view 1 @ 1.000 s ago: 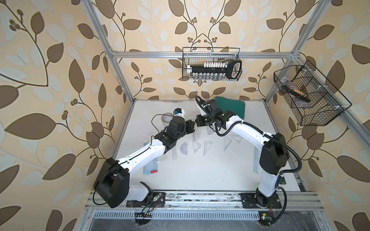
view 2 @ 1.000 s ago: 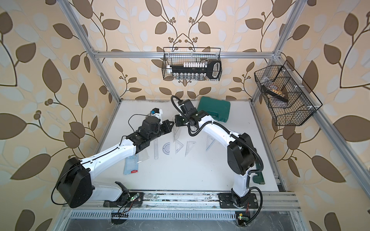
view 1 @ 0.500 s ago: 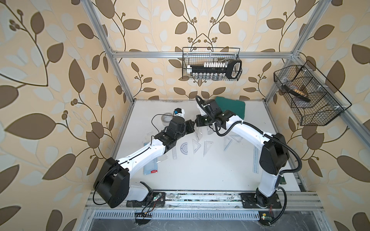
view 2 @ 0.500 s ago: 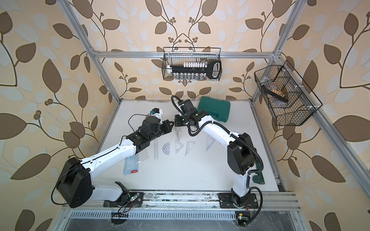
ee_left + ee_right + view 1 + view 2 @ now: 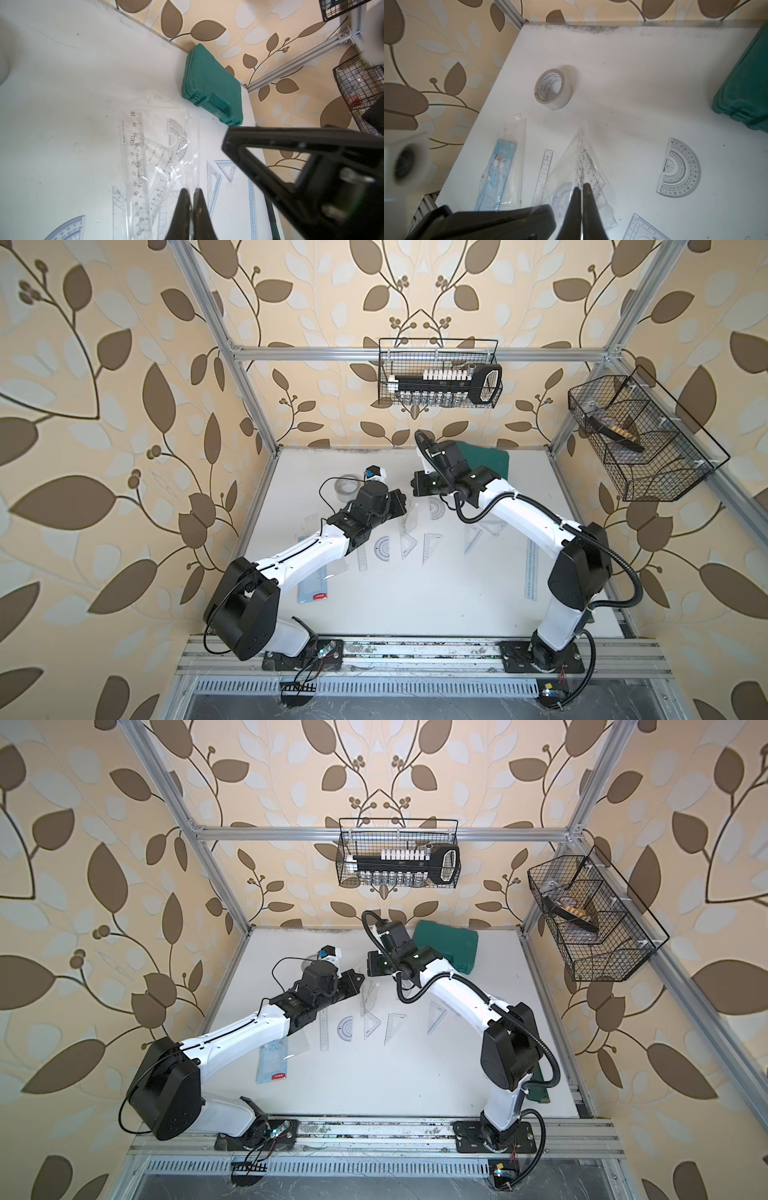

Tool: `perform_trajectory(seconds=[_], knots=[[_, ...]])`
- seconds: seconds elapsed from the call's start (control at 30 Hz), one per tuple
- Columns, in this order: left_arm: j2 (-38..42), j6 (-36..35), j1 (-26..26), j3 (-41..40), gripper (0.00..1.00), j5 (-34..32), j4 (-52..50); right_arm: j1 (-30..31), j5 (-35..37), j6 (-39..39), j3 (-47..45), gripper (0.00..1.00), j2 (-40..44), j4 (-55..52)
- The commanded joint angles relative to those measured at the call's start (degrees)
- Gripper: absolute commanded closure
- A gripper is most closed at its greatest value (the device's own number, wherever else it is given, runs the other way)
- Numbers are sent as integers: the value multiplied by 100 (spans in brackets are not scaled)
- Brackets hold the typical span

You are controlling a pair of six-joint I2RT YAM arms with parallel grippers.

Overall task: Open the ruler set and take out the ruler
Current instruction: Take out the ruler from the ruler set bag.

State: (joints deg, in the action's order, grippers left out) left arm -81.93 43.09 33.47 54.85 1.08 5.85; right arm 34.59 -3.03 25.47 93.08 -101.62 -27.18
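White laminate makes up the white tabletop (image 5: pixel 415 597), bare over much of its near half in both top views. Against the back wall lies a dark green hard plastic case (image 5: pixel 455 944), shut, its handle edge facing the middle of the table. Just in front of it, between the two arms, is the clear plastic ruler-set pouch (image 5: pixel 160 145); it hangs in the air from the left fingertips. The left gripper (image 5: pixel 192 190) has its jaws pressed together on one fold of the pouch's film, and the right gripper (image 5: pixel 581 187) is shut but empty on the opposite side. Near the left edge lies a blue-card packet printed with rabbits (image 5: pixel 500 172). Behind it a roll of pale tape (image 5: pixel 553 89) sits flat. A loose clear half-round protractor (image 5: pixel 679 168) lies apart on the table. The transparent straight ruler (image 5: pixel 133 166) is inside the pouch, beside a set square and a small protractor.
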Motion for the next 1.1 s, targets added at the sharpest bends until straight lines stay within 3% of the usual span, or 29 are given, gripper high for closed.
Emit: perform_trajectory(seconds=[0.0,0.3,0.43,0.57,0.8,1.07], knots=[[-25,94,62,291,100,-100,178,-47,260,-61,-92,100,348,8],[-194,174,60,320,100,-49,277,-160,-134,-44,-573,100,516,-135],[-165,191,61,294,100,-52,285,-130,-433,101,-990,87,528,-21],[-131,200,65,264,100,-47,299,-110,-605,198,-1235,85,539,76],[-156,252,64,226,100,21,407,-67,-646,256,-1283,78,337,147],[-131,265,65,233,100,57,450,-73,-678,325,-1100,78,-148,251]])
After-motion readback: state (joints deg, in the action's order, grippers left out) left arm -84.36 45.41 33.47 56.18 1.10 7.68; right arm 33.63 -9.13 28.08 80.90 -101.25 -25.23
